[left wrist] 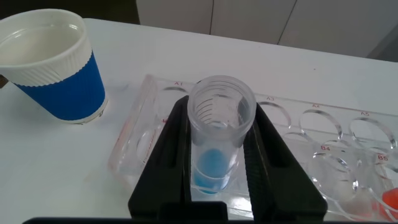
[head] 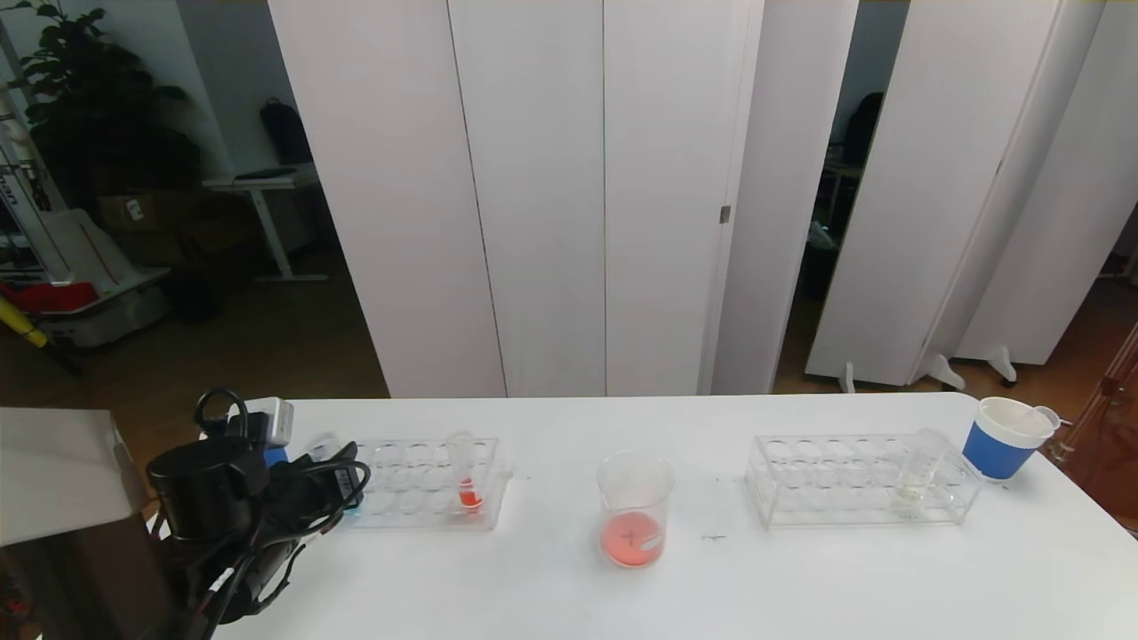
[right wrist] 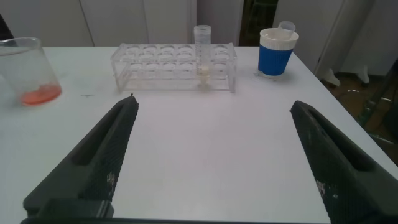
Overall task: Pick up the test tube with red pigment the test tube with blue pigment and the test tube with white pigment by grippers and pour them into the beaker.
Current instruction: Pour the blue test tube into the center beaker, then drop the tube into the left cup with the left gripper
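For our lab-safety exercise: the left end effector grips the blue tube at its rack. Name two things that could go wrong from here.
1. The left end effector is shut on the test tube with blue pigment low in the left rack; a tilted lift might snag and drag the rack.
2. The beaker is narrow and already holds red liquid, so a hasty pour could splash or miss.
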`<state>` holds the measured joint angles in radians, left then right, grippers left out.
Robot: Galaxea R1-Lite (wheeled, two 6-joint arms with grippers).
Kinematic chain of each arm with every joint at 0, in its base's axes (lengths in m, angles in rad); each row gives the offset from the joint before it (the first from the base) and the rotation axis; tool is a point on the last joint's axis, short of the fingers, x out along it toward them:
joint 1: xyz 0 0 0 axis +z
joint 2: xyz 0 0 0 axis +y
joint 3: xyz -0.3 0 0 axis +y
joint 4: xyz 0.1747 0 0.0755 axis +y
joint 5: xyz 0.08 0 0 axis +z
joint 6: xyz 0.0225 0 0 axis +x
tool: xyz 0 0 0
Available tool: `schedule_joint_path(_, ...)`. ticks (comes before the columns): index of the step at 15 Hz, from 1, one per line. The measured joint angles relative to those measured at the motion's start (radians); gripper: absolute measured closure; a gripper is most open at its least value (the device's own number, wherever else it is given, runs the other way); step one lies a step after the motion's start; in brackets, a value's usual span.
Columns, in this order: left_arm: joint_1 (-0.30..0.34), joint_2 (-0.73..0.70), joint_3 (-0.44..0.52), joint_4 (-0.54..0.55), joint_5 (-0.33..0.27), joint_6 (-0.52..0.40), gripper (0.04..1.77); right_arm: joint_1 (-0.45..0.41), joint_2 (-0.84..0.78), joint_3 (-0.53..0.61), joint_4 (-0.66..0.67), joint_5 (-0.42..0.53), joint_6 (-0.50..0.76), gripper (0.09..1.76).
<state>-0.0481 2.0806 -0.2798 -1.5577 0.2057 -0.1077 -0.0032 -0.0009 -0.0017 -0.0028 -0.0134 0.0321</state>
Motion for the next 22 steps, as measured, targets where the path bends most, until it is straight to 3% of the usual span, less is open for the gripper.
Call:
schedule_joint_path(12, -0.013, -0.181, -0.017, 0.023, -0.009, 0.085, 1.24, 0.0, 0.0, 0.0, 0.0, -0.001, 0.0, 0.1)
schedule_joint_path(17, -0.018, -0.35, -0.069, 0.251, -0.018, 0.085, 1.24, 0.0, 0.0, 0.0, 0.0, 0.0, 0.0, 0.1)
schedule_joint_path(22, -0.075, -0.562, -0.194, 0.597, -0.023, 0.076, 1.24, 0.0, 0.0, 0.0, 0.0, 0.0, 0.0, 0.1)
